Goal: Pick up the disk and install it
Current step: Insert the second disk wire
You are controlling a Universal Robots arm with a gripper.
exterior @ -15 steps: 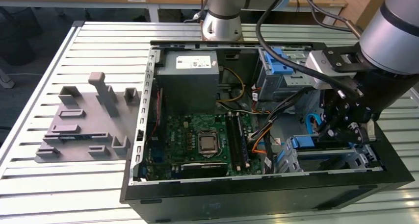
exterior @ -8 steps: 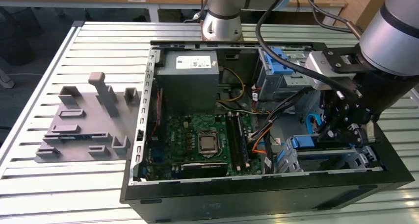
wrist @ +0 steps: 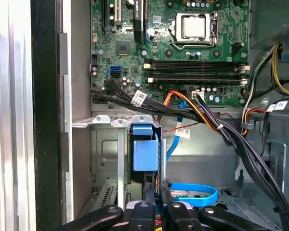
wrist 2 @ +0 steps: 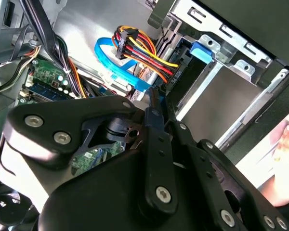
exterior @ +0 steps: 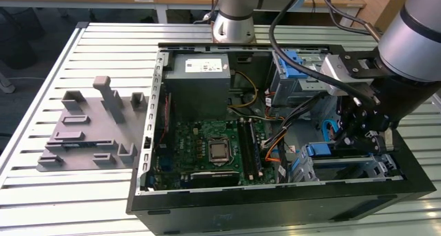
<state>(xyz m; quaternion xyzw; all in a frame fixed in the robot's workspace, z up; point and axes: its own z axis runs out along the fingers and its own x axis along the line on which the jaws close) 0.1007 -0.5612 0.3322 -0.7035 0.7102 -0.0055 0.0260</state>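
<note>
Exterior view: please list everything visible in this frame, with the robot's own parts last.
table: one, pale, slatted, under everything
computer case: one, black, open, on the table
fixture: one, grey, on the table, at the exterior view's left of the case
power supply box: one, grey with a white sticker, inside the case
motherboard: one, green, on the case floor
cables: several, orange, black and yellow, beside the motherboard
disk: one, blue-framed, in the drive cage
arm: one, silver-grey, over the case
hand: one, black, just above the disk
</note>
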